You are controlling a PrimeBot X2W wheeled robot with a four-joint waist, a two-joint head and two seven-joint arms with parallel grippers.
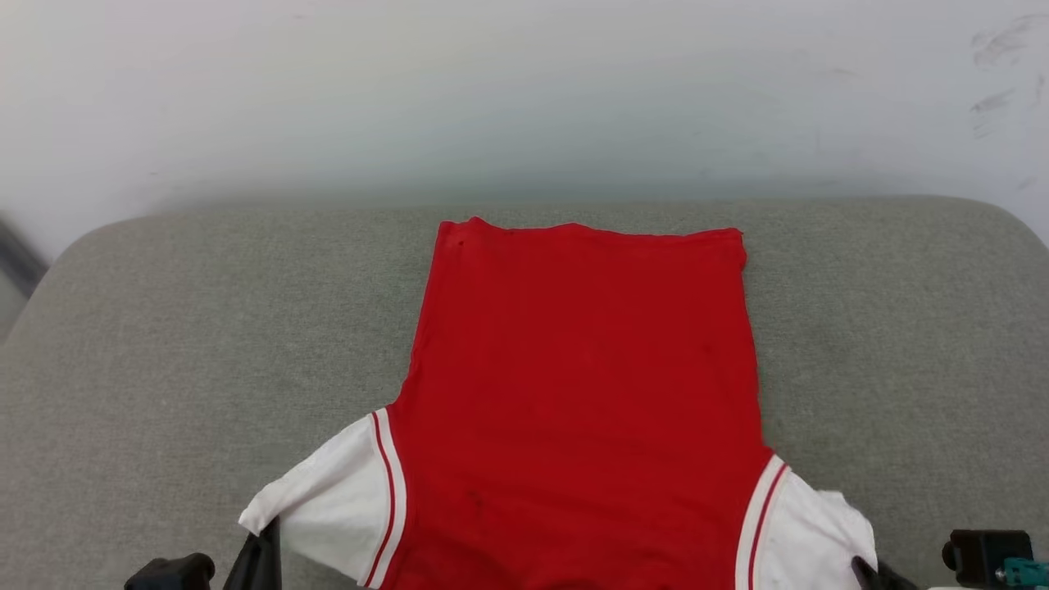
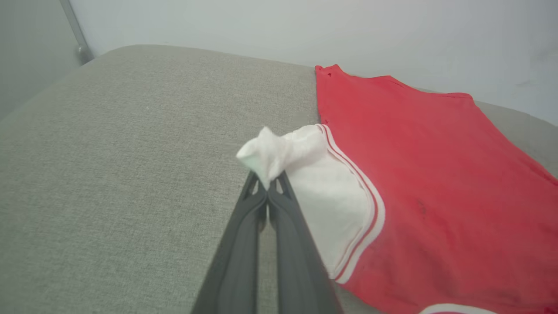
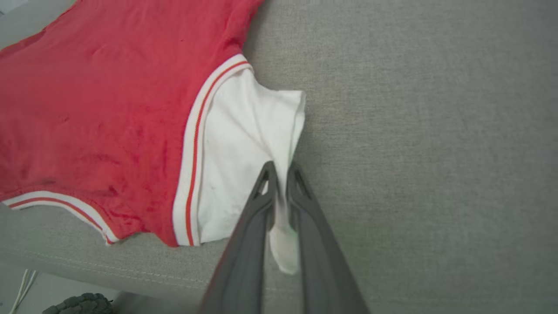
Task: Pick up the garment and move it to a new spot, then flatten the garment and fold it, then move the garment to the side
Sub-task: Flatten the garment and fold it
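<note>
The garment [image 1: 582, 385] lies spread flat on the grey padded surface, plain red side up, hem at the far end and white sleeves toward me. No letters or numbers show. My left gripper [image 2: 267, 185] is shut on the bunched tip of the left white sleeve [image 2: 279, 152], lifting it slightly; in the head view it sits at the lower left [image 1: 266, 537]. My right gripper [image 3: 281, 168] has the edge of the right white sleeve [image 3: 248, 144] pinched between its fingers, with a flap of cloth hanging through them; in the head view it is at the lower right [image 1: 869, 569].
The grey padded surface [image 1: 164, 369] stretches wide on both sides of the shirt, with a white wall [image 1: 524, 82] behind it. Its front edge with a seam [image 3: 87, 266] runs just below the collar. A thin metal pole [image 2: 76, 30] stands at the far left corner.
</note>
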